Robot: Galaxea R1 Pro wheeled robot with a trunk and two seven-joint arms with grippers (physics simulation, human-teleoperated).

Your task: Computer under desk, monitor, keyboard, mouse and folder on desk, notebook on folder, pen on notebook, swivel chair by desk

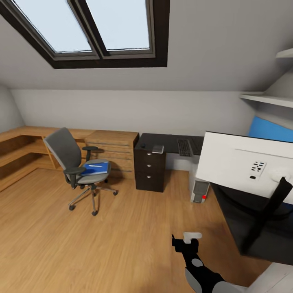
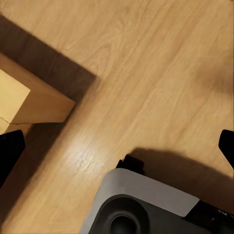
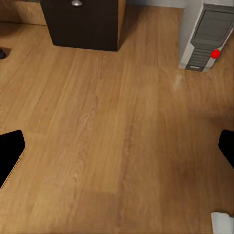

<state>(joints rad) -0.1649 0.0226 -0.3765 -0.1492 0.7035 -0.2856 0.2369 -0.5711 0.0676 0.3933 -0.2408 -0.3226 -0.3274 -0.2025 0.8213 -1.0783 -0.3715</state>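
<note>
The grey swivel chair [image 1: 75, 162] stands on the floor at left, away from the desk [image 1: 169, 140]. The blue folder [image 1: 95, 168] lies on its seat, with a thin pale streak on it, too small to identify as the pen. On the black desk top at the back sit the mouse [image 1: 143, 145], the notebook [image 1: 158, 149] and the keyboard [image 1: 184, 147]. The monitor [image 1: 240, 165] stands on the desk's near right wing, white back toward me. Under the desk stands the computer [image 1: 200, 191] [image 3: 204, 36]. My right gripper [image 3: 117, 151] hangs open over bare floor. My left gripper [image 2: 117, 151] is open above the floor too.
A black drawer unit [image 1: 149, 169] [image 3: 83, 24] stands under the desk's left end. Light-wood shelf units [image 1: 110, 148] line the back and left walls. A wooden corner [image 2: 29, 100] and my own base [image 2: 141, 204] lie below the left gripper. A blue panel [image 1: 270, 130] shows behind the monitor.
</note>
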